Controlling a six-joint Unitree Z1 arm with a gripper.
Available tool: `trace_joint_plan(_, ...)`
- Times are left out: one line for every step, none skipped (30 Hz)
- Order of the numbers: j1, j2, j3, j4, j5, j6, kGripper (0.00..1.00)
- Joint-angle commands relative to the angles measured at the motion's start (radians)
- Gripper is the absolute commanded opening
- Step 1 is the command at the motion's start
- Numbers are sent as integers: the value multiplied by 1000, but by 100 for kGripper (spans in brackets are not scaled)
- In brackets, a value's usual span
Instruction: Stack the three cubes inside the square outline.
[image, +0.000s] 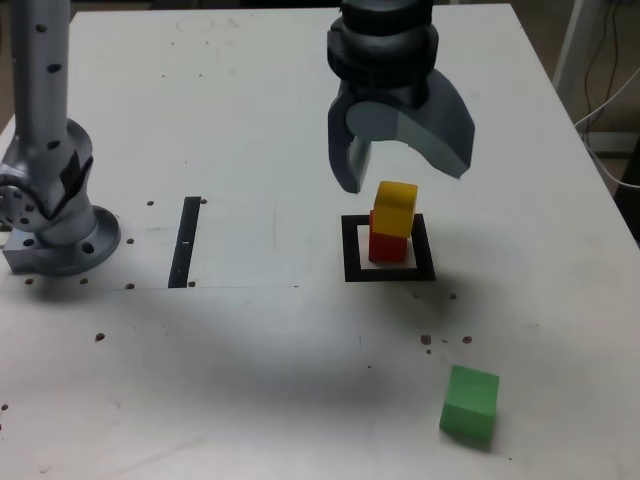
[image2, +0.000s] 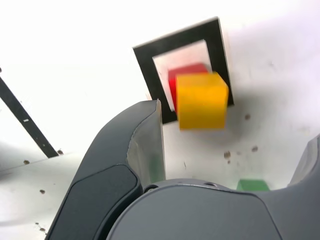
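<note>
Pincer (image: 401, 172) and blocks are close together in the exterior view. The two fingers are spread wide, with nothing gripped. The yellow block (image: 396, 209) sits on top of the red block (image: 387, 247), just under the fingers, and it pokes out a bit toward the exterior view's right. The red block is inside the black square (image: 388, 276). The green block (image: 470, 404) is alone on the table, well apart from the pile, nearer the camera and to the exterior view's right. I think green is the one to get next, so the pincer must go that way, and down. It is one arm's job, as there is only one. Green looks a little turned, and no side of it looks clearly longer.

The wrist view shows the gap between the fingers, with no block in it. It also shows how far yellow hangs over red's edge, so I think a bump could tip it. Only a bit of green peeks out past the gripper's body there. The exterior view shows much more of green, and where it lies on the table.
</note>
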Motion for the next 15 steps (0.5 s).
trace_joint_plan(-29, 5, -26, 21, 4, -7, 100)
trace_joint_plan(-41, 8, -36, 29, 4, -9, 100)
trace_joint_plan(-57, 11, -47, 37, 5, -13, 100)
trace_joint_plan(-69, 15, -55, 41, 6, -15, 100)
trace_joint_plan(-80, 19, -61, 45, 6, -18, 100)
trace_joint_plan(-91, 22, -67, 47, 5, -21, 100)
trace_joint_plan(-102, 27, -72, 50, 5, -24, 100)
trace_joint_plan(-113, 32, -78, 53, 4, -28, 100)
trace_joint_plan(-125, 38, -85, 57, 4, -32, 100)
trace_joint_plan(-138, 45, -93, 61, 3, -36, 100)
trace_joint_plan(-151, 52, -102, 66, 2, -41, 100)
trace_joint_plan(-165, 60, -112, 71, 1, -46, 100)
trace_joint_plan(-179, 69, -122, 76, 0, -51, 100)
trace_joint_plan(-193, 78, -132, 80, -1, -57, 100)
trace_joint_plan(-207, 87, -141, 84, -3, -63, 100)
